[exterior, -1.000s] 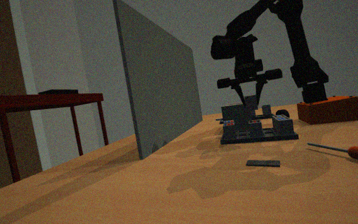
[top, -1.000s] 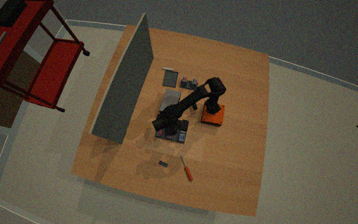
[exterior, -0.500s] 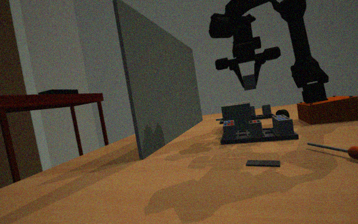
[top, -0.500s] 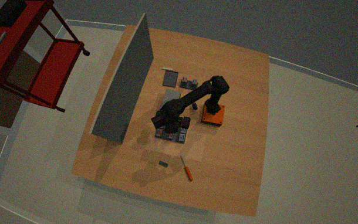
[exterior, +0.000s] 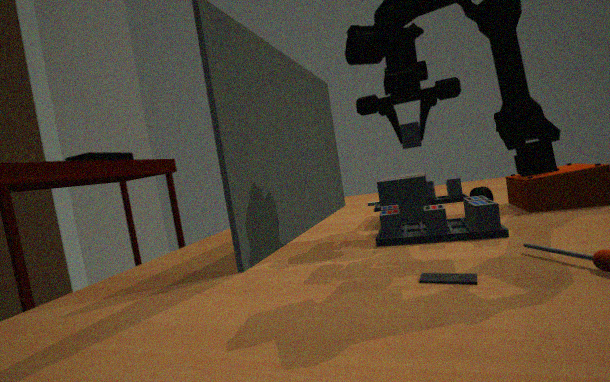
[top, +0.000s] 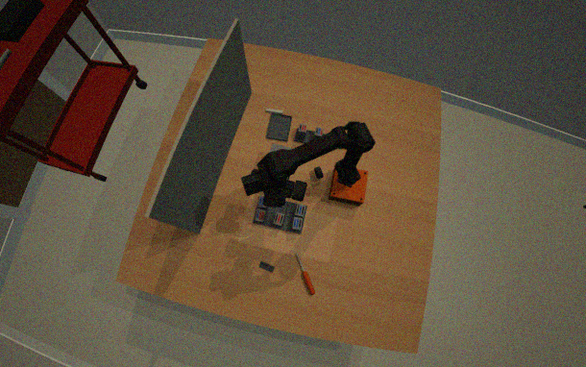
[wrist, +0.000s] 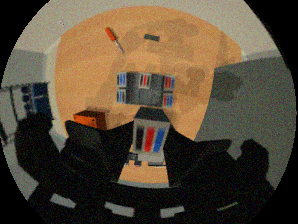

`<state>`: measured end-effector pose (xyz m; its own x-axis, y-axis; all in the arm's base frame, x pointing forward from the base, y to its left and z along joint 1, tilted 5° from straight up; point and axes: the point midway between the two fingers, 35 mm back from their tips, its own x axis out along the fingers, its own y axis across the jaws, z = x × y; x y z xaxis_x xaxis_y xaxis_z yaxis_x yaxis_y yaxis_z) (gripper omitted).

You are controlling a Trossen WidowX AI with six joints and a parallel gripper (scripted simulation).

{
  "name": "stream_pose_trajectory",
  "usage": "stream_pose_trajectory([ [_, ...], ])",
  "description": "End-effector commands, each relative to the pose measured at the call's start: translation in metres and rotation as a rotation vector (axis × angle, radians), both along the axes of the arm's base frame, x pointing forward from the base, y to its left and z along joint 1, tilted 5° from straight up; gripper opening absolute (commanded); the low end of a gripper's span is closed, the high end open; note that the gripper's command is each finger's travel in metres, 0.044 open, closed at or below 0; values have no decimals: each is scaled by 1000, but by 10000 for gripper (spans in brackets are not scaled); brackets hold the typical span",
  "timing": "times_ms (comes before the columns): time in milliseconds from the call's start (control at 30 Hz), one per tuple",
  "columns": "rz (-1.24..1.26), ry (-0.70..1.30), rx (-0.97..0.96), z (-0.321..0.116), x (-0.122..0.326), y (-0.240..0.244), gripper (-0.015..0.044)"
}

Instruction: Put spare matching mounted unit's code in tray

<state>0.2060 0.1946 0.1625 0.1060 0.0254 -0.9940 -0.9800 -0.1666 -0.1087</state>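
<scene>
Gripper (exterior: 411, 136) (wrist: 149, 124) grips a striped spare (exterior: 411, 135) (wrist: 150, 138) above the rack (top: 283, 229) (exterior: 442, 239) (wrist: 145, 98)

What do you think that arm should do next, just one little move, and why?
Probably swing the hand toward the flat tray, keeping it raised: it grips a block with black, red and blue stripes, lifted above the rack of blocks, and the tray lies beyond that rack.
</scene>
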Motion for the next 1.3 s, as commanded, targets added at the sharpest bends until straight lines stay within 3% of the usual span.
stream_pose_trajectory([
  [0,-11,-1,7,2,17,-10,0],
  [533,-23,-17,-1,8,79,-67,0],
  [1267,-59,-34,-1,11,130,-166,0],
])
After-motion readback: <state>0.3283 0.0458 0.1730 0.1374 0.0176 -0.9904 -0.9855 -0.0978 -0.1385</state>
